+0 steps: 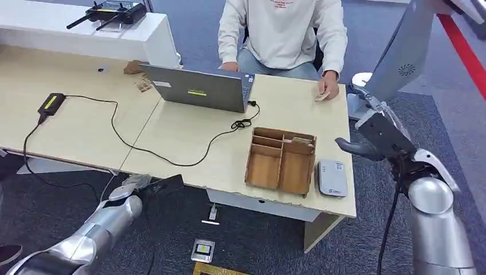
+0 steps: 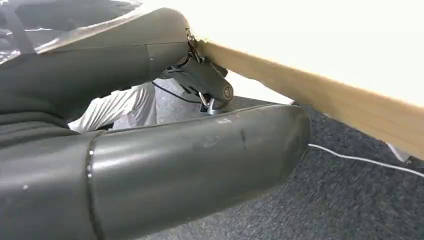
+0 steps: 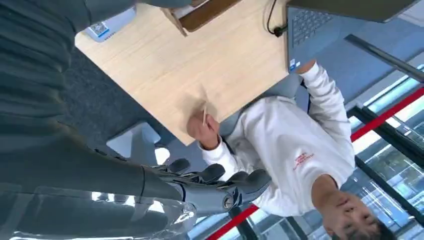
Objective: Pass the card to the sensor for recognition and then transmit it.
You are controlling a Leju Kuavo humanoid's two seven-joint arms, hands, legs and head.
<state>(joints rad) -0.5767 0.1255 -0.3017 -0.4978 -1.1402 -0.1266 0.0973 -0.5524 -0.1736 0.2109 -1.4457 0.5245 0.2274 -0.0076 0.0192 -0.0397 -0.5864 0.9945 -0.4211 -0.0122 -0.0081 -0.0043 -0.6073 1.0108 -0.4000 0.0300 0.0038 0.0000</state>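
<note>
In the head view your right hand (image 1: pixel 375 134) is raised at the right of the frame, just off the desk's (image 1: pixel 189 123) right edge, with its thumb sticking out toward the desk. In the right wrist view its fingers (image 3: pixel 215 177) are spread apart with nothing in them. The card (image 1: pixel 321 97) sits in the upper right of the head view, near the desk's far right corner, pinched in the hand (image 1: pixel 328 87) of the person (image 1: pixel 283 31) seated behind the desk; the card is held up off the desktop there. The grey sensor (image 1: pixel 332 178) lies flat at the desk's near right corner, just beside a wooden tray (image 1: pixel 281 160) with compartments, well apart from the card. Your left hand (image 1: pixel 133 184) is low in the lower left of the frame, at the desk's front edge; whether its fingers are apart or together you cannot tell. An open laptop (image 1: pixel 198 89) stands at upper centre, with a black cable (image 1: pixel 132 146) trailing left across the desk.
</note>
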